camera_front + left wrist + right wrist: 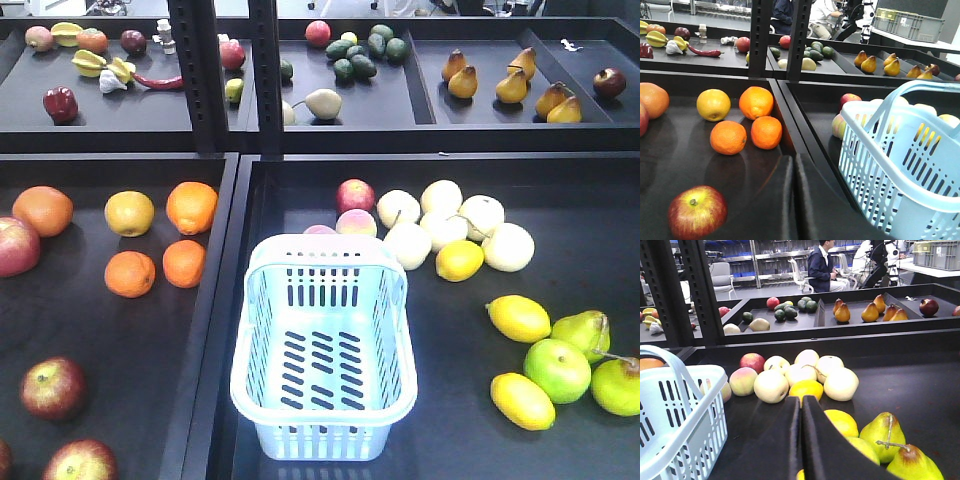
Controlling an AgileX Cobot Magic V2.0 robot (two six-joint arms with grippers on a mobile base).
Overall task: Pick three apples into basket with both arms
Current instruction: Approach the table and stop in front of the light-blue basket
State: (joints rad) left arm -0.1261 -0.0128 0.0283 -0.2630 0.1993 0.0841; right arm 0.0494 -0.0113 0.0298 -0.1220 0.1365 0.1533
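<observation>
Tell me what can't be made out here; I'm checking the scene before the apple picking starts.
Front view: dark red round apple, cut off by the bottom edge.
Front view: pinkish round fruit, mostly hidden behind the pale blue slotted plastic basket.
Right wrist view: yellow fruit, nearly all hidden by the right black tool.

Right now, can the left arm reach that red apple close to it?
Probably yes. The apple lies on bare tray beside the shut left tool, with nothing between; the oranges sit farther back.
</observation>
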